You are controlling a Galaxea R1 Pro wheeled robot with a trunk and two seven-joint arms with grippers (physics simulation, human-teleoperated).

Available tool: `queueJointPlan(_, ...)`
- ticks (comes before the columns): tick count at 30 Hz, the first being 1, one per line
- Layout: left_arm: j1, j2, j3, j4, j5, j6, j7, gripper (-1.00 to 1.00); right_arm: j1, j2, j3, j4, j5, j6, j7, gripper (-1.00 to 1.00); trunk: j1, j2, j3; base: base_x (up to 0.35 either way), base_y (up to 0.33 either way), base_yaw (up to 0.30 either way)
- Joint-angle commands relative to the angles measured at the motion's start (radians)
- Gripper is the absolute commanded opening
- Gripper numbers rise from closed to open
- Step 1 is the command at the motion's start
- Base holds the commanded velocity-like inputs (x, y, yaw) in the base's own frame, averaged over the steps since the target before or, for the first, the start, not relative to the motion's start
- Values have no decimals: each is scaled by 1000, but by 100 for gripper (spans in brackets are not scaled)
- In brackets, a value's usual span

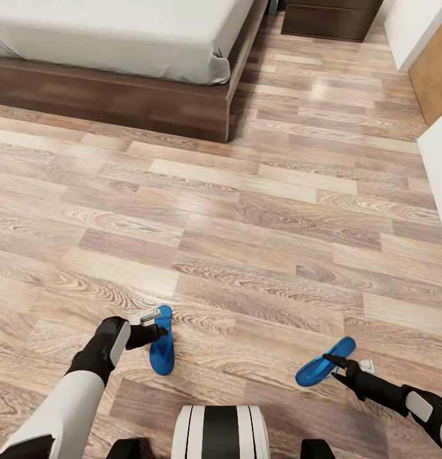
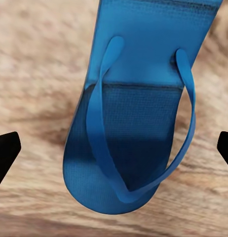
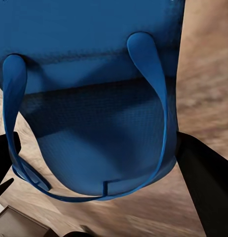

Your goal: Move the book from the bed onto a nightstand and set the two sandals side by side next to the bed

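Two bright blue sandals are on or near the wooden floor close in front of me. The left sandal [image 1: 162, 350] [image 2: 138, 123] lies lengthwise, and my left gripper [image 1: 154, 323] [image 2: 114, 153] is at its far end, open, with its black fingertips [image 2: 5, 155] standing clear on both sides. My right gripper [image 1: 335, 364] [image 3: 99, 168] is shut on the right sandal [image 1: 324, 363] [image 3: 94, 98], which is tilted off the floor with the fingers [image 3: 205, 192] against its edges. The bed [image 1: 118, 38] stands at the far left. The book and nightstand are out of view.
A wide stretch of wooden floor [image 1: 259, 210] separates me from the bed's dark frame [image 1: 118, 102]. A dark wooden cabinet [image 1: 329, 16] stands at the far wall. White walls and a tan panel [image 1: 434, 70] border the right side. My base [image 1: 221, 433] is at the near edge.
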Motion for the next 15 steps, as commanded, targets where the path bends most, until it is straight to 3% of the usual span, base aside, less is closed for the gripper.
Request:
queueJointPlan(1, 0, -1, 3, -1, 6, 6, 1, 100, 0, 0, -3, 0, 0, 7, 1, -100, 0, 0, -1, 0, 0, 0)
queueJointPlan(15, 0, -9, 2, -1, 7, 4, -2, 100, 0, 0, -2, 0, 0, 7, 0, -100, 0, 0, -1, 0, 0, 0)
